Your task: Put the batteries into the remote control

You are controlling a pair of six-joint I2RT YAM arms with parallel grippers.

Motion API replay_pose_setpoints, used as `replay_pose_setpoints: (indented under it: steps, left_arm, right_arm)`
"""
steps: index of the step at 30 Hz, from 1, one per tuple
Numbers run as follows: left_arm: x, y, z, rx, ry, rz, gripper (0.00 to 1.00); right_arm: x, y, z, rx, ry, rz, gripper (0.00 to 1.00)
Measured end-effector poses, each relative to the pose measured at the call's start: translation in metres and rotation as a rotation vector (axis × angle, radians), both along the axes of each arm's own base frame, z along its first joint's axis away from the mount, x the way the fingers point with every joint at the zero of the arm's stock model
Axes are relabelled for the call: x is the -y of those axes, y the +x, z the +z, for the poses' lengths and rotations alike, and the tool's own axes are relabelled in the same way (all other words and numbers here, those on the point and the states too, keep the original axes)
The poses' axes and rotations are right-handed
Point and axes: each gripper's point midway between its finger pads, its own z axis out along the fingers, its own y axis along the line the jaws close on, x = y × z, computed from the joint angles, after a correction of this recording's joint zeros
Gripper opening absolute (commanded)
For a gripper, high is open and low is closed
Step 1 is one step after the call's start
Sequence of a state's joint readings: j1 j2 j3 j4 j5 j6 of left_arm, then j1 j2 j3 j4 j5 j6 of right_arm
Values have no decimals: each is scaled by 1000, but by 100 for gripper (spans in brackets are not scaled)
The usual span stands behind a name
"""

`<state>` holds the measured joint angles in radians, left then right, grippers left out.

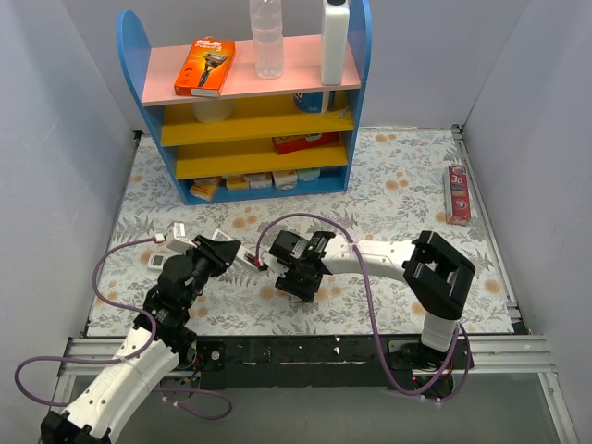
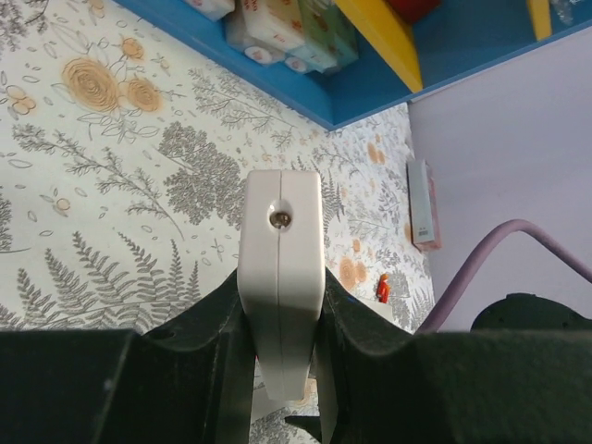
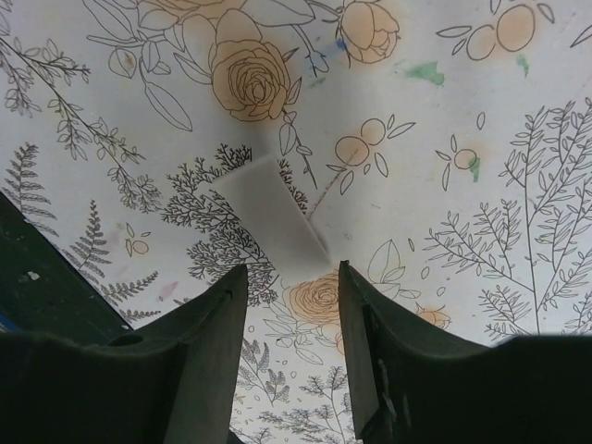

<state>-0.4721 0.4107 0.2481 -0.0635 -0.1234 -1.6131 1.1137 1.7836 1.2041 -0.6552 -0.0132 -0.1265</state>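
Observation:
My left gripper (image 1: 225, 251) (image 2: 280, 298) is shut on the remote control (image 2: 280, 268), a slim white bar seen end-on, with both fingers pressed to its sides. In the top view the remote control (image 1: 246, 263) sticks out to the right, held above the floral cloth. Just right of it my right gripper (image 1: 298, 277) (image 3: 291, 273) points down at the cloth, open, with nothing between its fingers. A small flat white plate (image 3: 273, 217) lies on the cloth just ahead of the right fingertips. The batteries are out of view.
A blue shelf unit (image 1: 356, 102) with pink and yellow boards stands at the back, carrying an orange razor pack (image 1: 205, 67) and two bottles. A red box (image 1: 457, 194) lies at the right wall. A small red cable plug on my right arm shows by the remote. Purple cables loop round both arms.

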Motion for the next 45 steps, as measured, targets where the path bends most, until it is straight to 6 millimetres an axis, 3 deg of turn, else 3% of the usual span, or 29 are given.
replay_pose_setpoints:
  steps: [7,14,18,23,26,29,37,40,45]
  left_arm:
    - [-7,-2,3,-23,46,22,0]
    - [-13,-2,14,-6,62,46,0]
    - [-17,-3,15,-10,76,58,0]
    - [-19,-5,16,-15,88,62,0]
    - [-19,-5,14,-21,97,61,0]
    - [-20,-6,14,-28,105,62,0]
    - [-24,-6,23,-17,106,79,0]
    - [-25,-7,25,-15,106,83,0]
    - [-25,-8,24,-20,108,82,0]
  right_arm:
    - [12,3,-11,59,-65,5,57]
    - [23,21,-16,112,-90,-40,56]
    - [30,54,-14,142,-60,-147,55]
    - [39,114,-10,217,-42,-335,54]
    - [29,125,-1,230,-3,-365,53]
    - [5,118,10,215,72,-339,51]
    - [-67,30,18,21,249,-163,42]
    - [-74,7,13,-41,264,-133,42]
    - [-72,-3,1,-85,251,-141,42]
